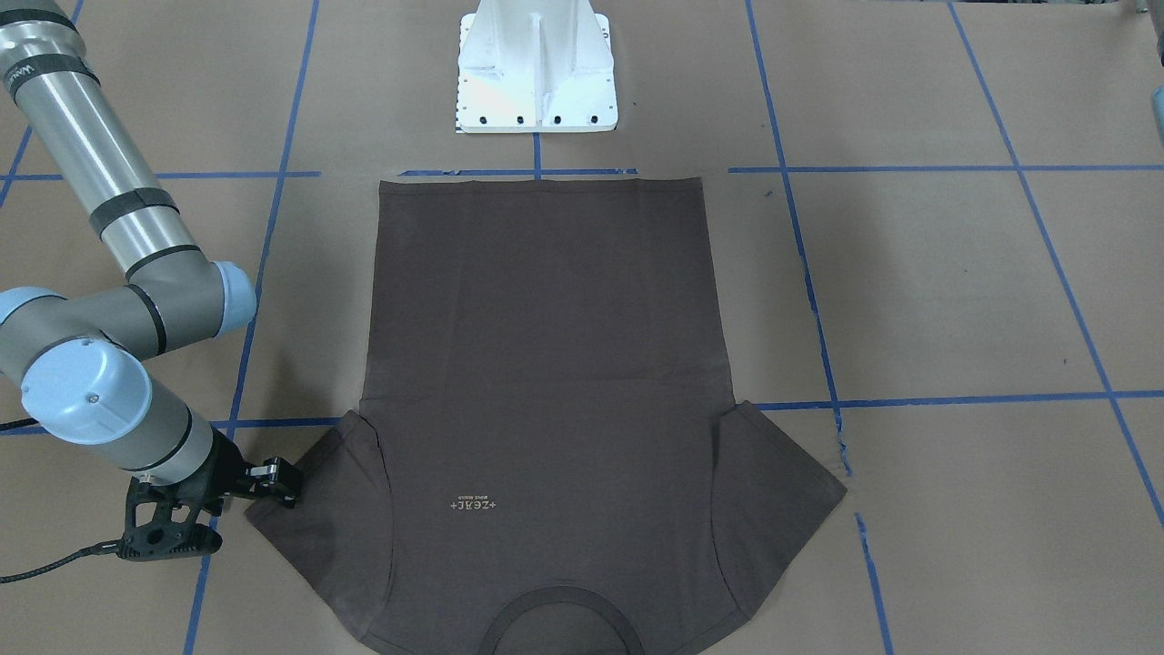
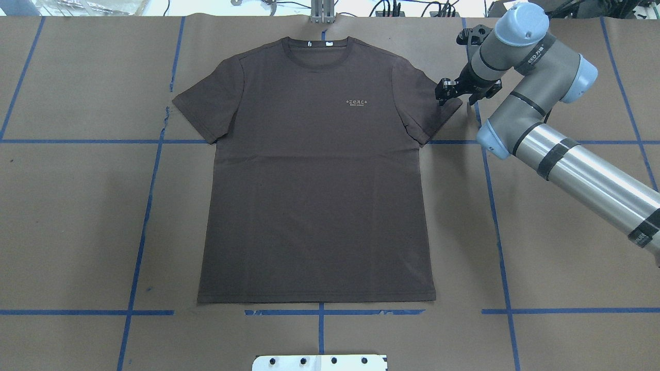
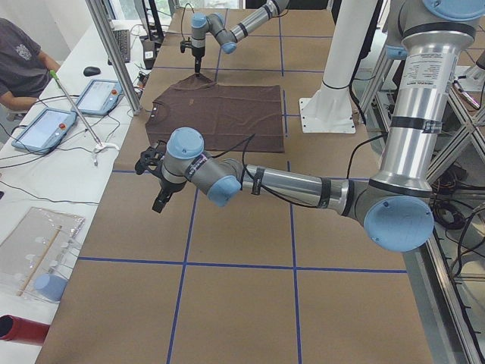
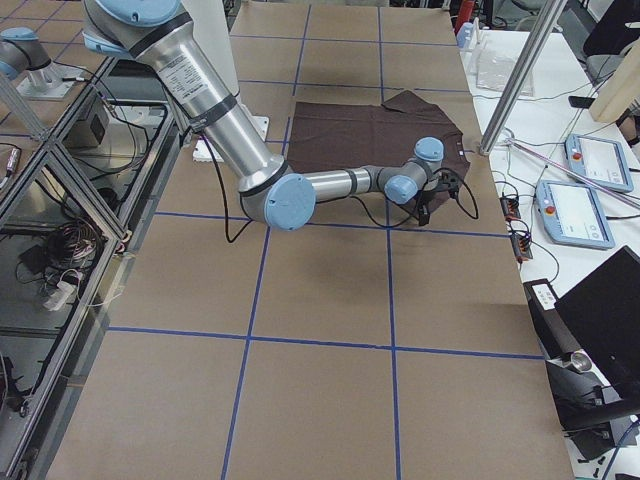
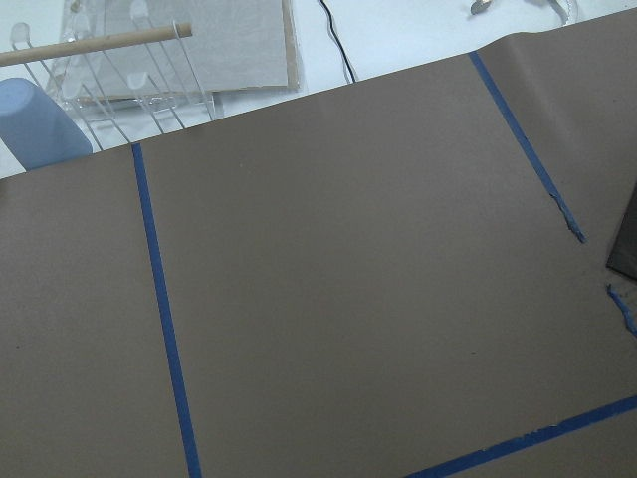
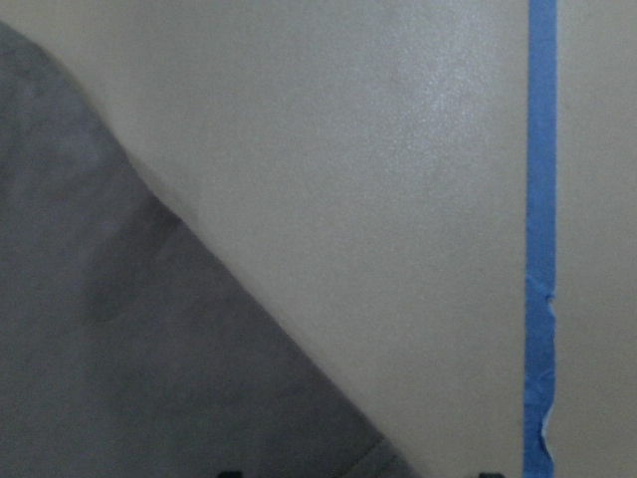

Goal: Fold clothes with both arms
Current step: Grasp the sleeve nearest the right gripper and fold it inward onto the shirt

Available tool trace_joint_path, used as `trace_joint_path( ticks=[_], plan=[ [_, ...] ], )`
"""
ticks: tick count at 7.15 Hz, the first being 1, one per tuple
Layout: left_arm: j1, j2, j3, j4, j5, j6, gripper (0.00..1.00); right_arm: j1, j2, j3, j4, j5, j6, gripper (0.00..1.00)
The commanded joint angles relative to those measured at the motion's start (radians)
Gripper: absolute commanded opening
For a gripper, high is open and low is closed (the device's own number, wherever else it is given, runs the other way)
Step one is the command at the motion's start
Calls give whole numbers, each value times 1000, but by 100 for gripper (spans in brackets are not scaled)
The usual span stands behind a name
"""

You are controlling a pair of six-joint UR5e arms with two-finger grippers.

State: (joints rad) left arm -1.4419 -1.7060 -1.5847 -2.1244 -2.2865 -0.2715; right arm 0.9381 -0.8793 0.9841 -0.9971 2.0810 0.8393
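The dark brown-grey T-shirt lies flat and spread on the brown paper table, collar away from the robot base; it also shows in the front-facing view. My right gripper is low over the outer corner of the shirt's right-hand sleeve, also seen in the front-facing view. In the right wrist view the sleeve corner lies between two fingertips that stand wide apart, so it is open. My left gripper shows only in the exterior left view, off the shirt's left side; I cannot tell its state.
The white pedestal base stands beyond the shirt's hem. Blue tape lines grid the paper. A side table holds tablets, and a clear rack with a blue cup. A seated person is beside it.
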Motion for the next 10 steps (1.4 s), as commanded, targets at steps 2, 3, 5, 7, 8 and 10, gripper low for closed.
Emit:
trace_joint_path(
  ticks=[2, 3, 5, 7, 8, 10],
  plan=[
    [0, -1, 0, 0, 1, 0, 100, -1, 9, -1, 0, 1, 3, 0],
    [0, -1, -1, 4, -1, 0, 100, 1, 11, 4, 0, 1, 3, 0],
    [0, -3, -1, 9, -1, 0, 100, 1, 54, 46, 0, 8, 17, 0],
    [0, -3, -1, 7, -1, 0, 100, -31, 129, 102, 0, 19, 79, 0],
    [0, -3, -1, 4, 1, 2, 100, -74, 176, 93, -3, 2, 113, 0],
    [0, -6, 0, 6, 1, 0, 100, -117, 197, 87, -2, -67, 116, 0]
  ],
)
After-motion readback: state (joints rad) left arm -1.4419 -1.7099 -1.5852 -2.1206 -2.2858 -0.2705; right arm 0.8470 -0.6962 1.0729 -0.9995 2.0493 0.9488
